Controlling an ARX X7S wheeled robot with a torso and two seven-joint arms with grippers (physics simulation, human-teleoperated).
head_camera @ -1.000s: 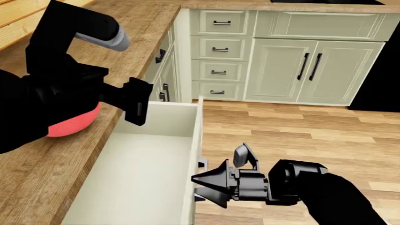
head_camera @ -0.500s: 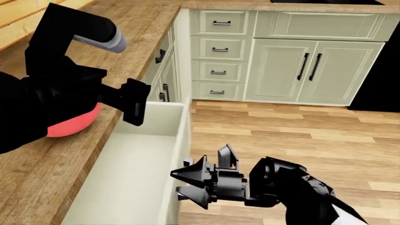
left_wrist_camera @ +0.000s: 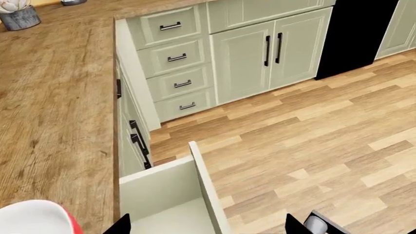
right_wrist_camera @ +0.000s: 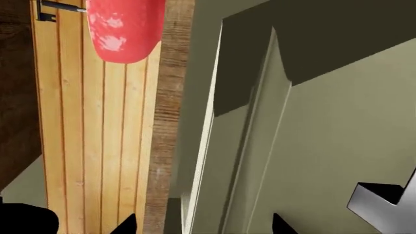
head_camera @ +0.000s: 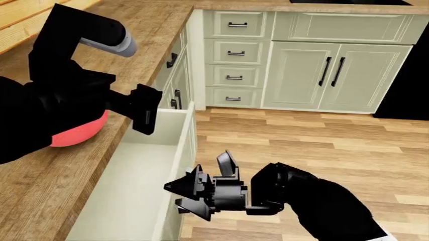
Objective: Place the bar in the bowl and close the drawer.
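The drawer [head_camera: 180, 155] stands partly open under the wooden counter, its white inside bare. My right gripper [head_camera: 182, 195] is open, with its fingertips against the drawer's sage-green front panel [right_wrist_camera: 312, 146]. The coral-red bowl [head_camera: 82, 131] sits on the counter, mostly hidden behind my left arm; it also shows in the left wrist view [left_wrist_camera: 36, 218] and the right wrist view [right_wrist_camera: 123, 29]. My left gripper [head_camera: 146, 115] is open and empty above the drawer's back corner [left_wrist_camera: 162, 187]. The bar is not in view.
A stack of narrower drawers [head_camera: 236, 52] and a two-door cabinet [head_camera: 332, 70] stand at the back. The wooden countertop [head_camera: 40, 196] runs along the left. Wood floor [head_camera: 322, 145] lies to the right. A small grey pot [left_wrist_camera: 19, 17] stands far along the counter.
The drawer front has slid left, in toward the counter, so the opening is narrower. My right gripper has moved left with it. The left arm has barely moved.
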